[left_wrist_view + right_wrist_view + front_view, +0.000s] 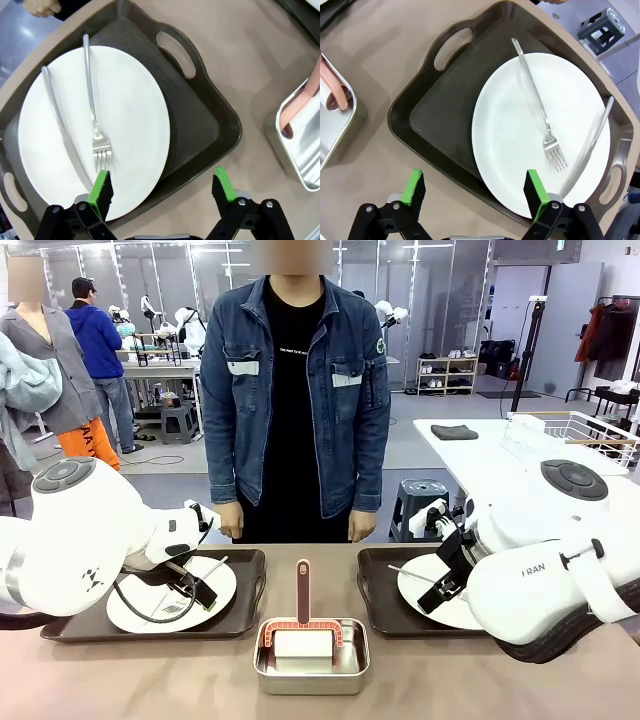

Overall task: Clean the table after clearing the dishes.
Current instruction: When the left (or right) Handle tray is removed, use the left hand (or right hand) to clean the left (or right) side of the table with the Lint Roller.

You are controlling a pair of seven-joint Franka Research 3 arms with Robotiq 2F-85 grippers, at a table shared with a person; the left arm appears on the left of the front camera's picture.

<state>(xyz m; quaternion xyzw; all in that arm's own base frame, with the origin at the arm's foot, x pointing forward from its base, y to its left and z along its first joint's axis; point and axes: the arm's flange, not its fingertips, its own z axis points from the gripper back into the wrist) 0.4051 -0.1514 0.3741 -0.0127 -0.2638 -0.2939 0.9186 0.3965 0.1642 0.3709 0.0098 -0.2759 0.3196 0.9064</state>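
now both wide, empty: left gripper (pixel 161 181) straddles left tray (pixel 200 115) rim, right gripper (pixel 475 181) straddles right tray (pixel 435 115) rim. plates (pixel 130 125) on trays; table (pixel 450 680) open around them. front view shows whole pan (pixel 310 687) between.

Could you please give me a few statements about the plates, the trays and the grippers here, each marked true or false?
1. The left plate carries a fork and a knife. True.
2. The left gripper is shut on the fork. False: its jaws stand open and hold nothing.
3. The steel pan stands between the left tray and the right tray, a bit nearer the robot. True.
4. The person's hands rest on the trays. False: they hang at the person's sides, beyond the table.
5. The right gripper is open and holds nothing. True.
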